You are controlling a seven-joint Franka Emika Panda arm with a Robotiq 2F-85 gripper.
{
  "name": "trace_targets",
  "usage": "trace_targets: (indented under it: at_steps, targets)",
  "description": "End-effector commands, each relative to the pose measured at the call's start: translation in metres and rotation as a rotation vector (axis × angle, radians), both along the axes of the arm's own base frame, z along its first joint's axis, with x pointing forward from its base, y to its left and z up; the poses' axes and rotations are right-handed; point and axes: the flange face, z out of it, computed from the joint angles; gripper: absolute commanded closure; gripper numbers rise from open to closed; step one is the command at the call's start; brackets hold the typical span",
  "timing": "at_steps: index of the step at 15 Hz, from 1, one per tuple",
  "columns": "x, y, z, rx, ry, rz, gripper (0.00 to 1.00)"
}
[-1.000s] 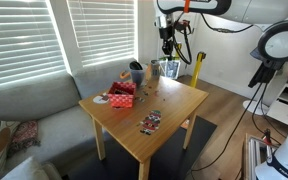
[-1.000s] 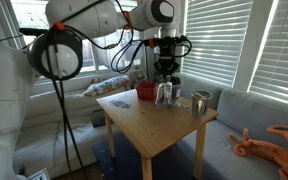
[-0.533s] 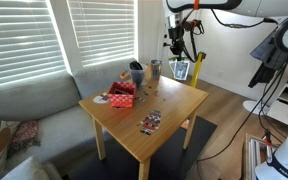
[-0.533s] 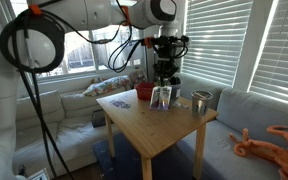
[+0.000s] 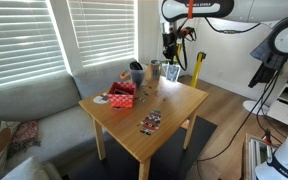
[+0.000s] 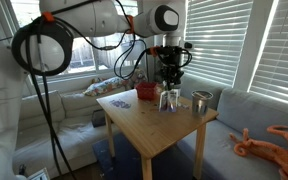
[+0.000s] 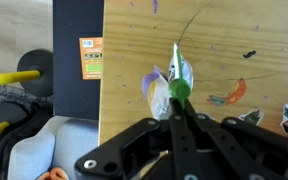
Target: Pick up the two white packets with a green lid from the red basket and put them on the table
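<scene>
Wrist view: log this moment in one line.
fingers shut on white packet | packet over table, near its edge

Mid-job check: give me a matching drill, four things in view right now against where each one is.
Things:
1 white packet
2 red basket
3 flat sticker
4 metal can

Places:
A beside the dark cup
B pinched in the claw
C lying flat on the table, apart from the rest
D at the table's end by the sofa

Pairs: 1-B, 2-D, 3-C, 4-A
</scene>
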Motion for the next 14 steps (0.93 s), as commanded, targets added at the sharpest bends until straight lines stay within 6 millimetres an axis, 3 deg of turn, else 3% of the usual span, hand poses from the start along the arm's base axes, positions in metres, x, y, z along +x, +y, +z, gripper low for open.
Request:
trace_targets:
  at_steps: [1, 2, 7, 12, 13, 14]
  targets:
    - [0.007, 0.013, -0.005, -0.014, -0.026, 0.030, 0.84]
    - [0.009, 0.016, -0.006, -0.013, -0.028, 0.040, 0.70]
    - [0.007, 0.022, 0.008, -0.020, -0.078, 0.061, 0.36]
    - [0.002, 0.027, 0.046, -0.041, -0.214, 0.151, 0.03]
    - [0.013, 0.021, 0.032, -0.024, -0.174, 0.099, 0.21]
    - [0.012, 0.022, 0.039, -0.027, -0.198, 0.115, 0.14]
